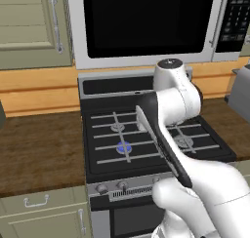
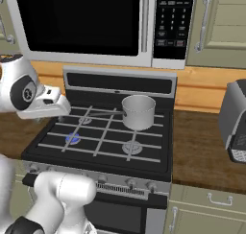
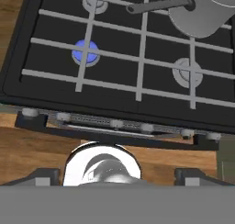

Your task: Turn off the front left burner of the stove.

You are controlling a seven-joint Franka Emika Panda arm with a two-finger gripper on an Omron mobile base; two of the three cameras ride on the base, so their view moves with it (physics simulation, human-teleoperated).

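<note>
The front left burner (image 1: 123,147) (image 2: 73,138) (image 3: 86,52) glows with a blue flame disc under the pale grate bars of the black stove (image 1: 100,128) (image 2: 149,143) (image 3: 114,91). Small round knobs (image 1: 101,188) (image 2: 130,182) (image 3: 116,123) line the stove's silver front strip. In the hand view my gripper (image 3: 118,176) is open, its dark fingertips (image 3: 43,176) far apart and holding nothing. It hangs well above the stove's front edge, looking down on the knob strip without touching it.
A steel saucepan (image 2: 138,112) (image 3: 202,12) stands on the back right burner, handle pointing left. The larger grey front right burner (image 2: 131,147) (image 3: 187,71) is unlit. A microwave (image 1: 146,22) (image 2: 86,22) hangs above. A toaster (image 2: 235,120) sits on the right wooden counter (image 2: 202,151).
</note>
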